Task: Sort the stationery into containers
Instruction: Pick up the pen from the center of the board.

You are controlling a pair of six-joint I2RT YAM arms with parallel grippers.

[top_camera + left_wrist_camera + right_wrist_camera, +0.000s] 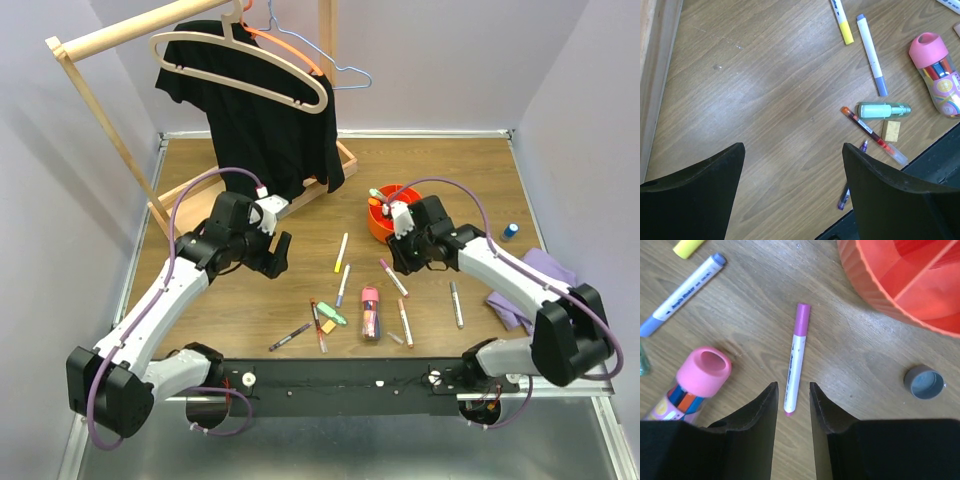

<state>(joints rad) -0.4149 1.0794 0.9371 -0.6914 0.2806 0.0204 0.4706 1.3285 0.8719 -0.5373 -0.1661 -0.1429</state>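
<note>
The stationery [370, 312] lies mostly loose on the wooden table [450, 170], spread between the two arms. The orange organiser [377, 226] stands just behind it on the right side. One green-tipped piece [374, 194] stands already inside the organiser.

The right gripper [792, 386] is low over the table beside the organiser. Its jaws are released with only a narrow gap. The lower end of a white marker with a purple cap [795, 360] shows in that gap, and the fingers do not press it (whether they touch the wood we cannot tell). Left of this marker in the right wrist view lies the pink-topped tube [701, 374], and beyond it a blue marker [682, 294]. A small grey cap [923, 382] lies near the organiser's wall.

The left gripper [792, 150] hovers over bare wood, its jaws wide apart with nothing between them. In its camera we see a yellow-capped pen [842, 19] next to the blue marker. Below them lie a green highlighter [883, 110] and a red pen [872, 136] just beside a small yellowish block [891, 131]. A purple pen [852, 175] is partly hidden by one finger.

From above, an orange-tipped marker [405, 322] and a grey marker [456, 304] lie nearer to the right arm, apart from the organiser. Behind the left arm a black shirt [260, 110] hangs on a wooden rack [110, 35].
</note>
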